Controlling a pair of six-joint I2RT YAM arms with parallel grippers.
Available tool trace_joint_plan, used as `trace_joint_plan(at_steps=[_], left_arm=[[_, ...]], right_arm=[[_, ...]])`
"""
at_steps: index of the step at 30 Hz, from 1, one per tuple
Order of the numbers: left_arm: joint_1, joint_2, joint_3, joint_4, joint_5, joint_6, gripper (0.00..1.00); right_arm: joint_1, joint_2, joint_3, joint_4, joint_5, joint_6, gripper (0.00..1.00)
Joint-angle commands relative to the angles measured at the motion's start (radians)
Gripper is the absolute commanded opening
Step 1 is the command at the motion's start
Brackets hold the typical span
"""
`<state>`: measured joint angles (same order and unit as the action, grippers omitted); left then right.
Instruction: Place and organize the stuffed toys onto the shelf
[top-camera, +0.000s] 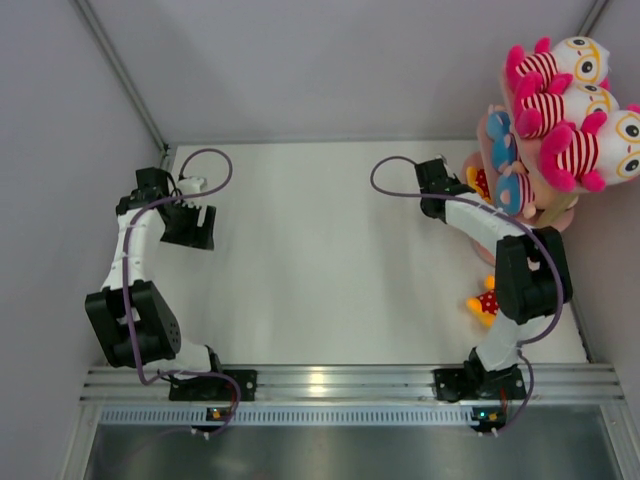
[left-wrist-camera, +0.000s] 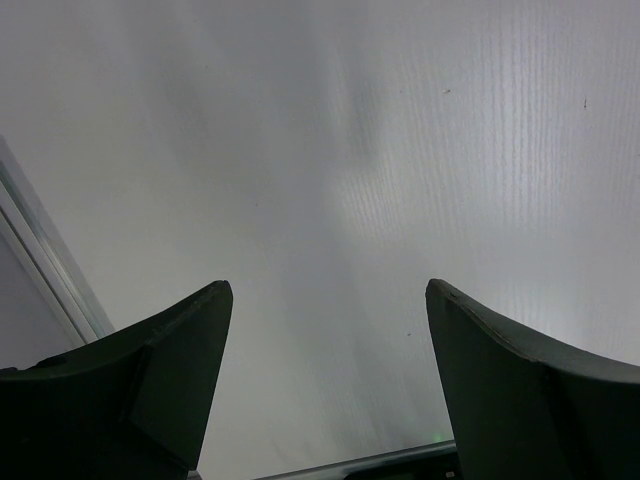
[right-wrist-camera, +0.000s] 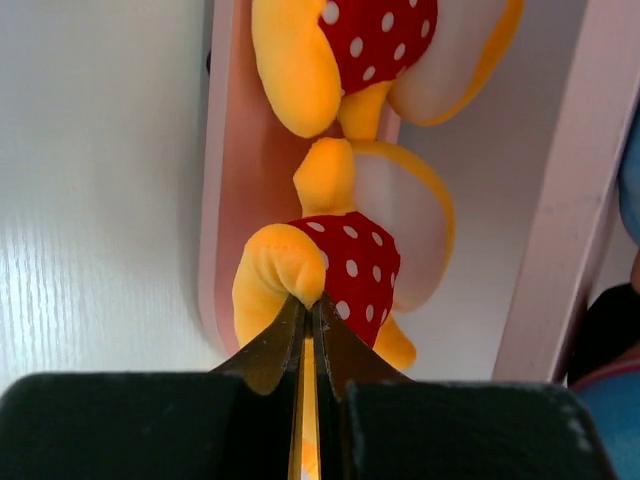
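right gripper (right-wrist-camera: 308, 300) is setting a clenched toy (right-wrist-camera: 345, 265) at the shelf (right-wrist-camera: 215, 200) edge; left gripper (left-wrist-camera: 328, 290) is idling released; next: letting go.

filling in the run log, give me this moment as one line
left claw: open over table | right claw: shut on polka-dot toy at pink shelf board | loose toy: on table

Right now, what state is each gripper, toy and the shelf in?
Left gripper: open, empty.
Right gripper: shut on near polka-dot toy.
Near polka-dot toy: lying on shelf's bottom board.
Second polka-dot toy: on the same board.
Striped toys: three on top tier.
Blue-clad toys: on middle tier.
Loose orange toy: on table, unshelved.
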<state>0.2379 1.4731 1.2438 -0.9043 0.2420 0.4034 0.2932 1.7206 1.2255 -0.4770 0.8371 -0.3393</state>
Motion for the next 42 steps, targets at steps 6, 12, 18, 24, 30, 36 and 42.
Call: trace_joint_plan(at_steps=[6, 12, 18, 24, 30, 36, 42], left_arm=[[0.008, -0.030, 0.028, -0.005, -0.007, 0.018, 0.84], [0.008, -0.040, 0.032, -0.005, -0.007, 0.012, 0.85], [0.008, -0.039, 0.032, -0.005, -0.003, 0.011, 0.85], [0.008, -0.046, 0.028, -0.007, -0.004, 0.014, 0.85], [0.008, -0.031, 0.032, -0.005, 0.008, 0.011, 0.85], [0.008, -0.037, 0.042, -0.005, 0.014, -0.001, 0.84], [0.008, -0.063, 0.022, -0.007, 0.039, 0.009, 0.85]], right_arm=[[-0.035, 0.123, 0.020, 0.311, 0.031, -0.185, 0.00], [-0.039, 0.135, 0.020, 0.374, 0.022, -0.222, 0.00], [-0.058, 0.152, 0.032, 0.403, 0.010, -0.237, 0.00], [-0.063, 0.151, 0.045, 0.356, 0.013, -0.199, 0.29], [-0.022, 0.034, 0.017, 0.296, -0.018, -0.145, 0.62], [0.142, -0.088, 0.130, -0.063, -0.173, 0.076, 0.63], [0.218, -0.223, 0.108, -0.509, -0.461, 0.568, 0.67]])
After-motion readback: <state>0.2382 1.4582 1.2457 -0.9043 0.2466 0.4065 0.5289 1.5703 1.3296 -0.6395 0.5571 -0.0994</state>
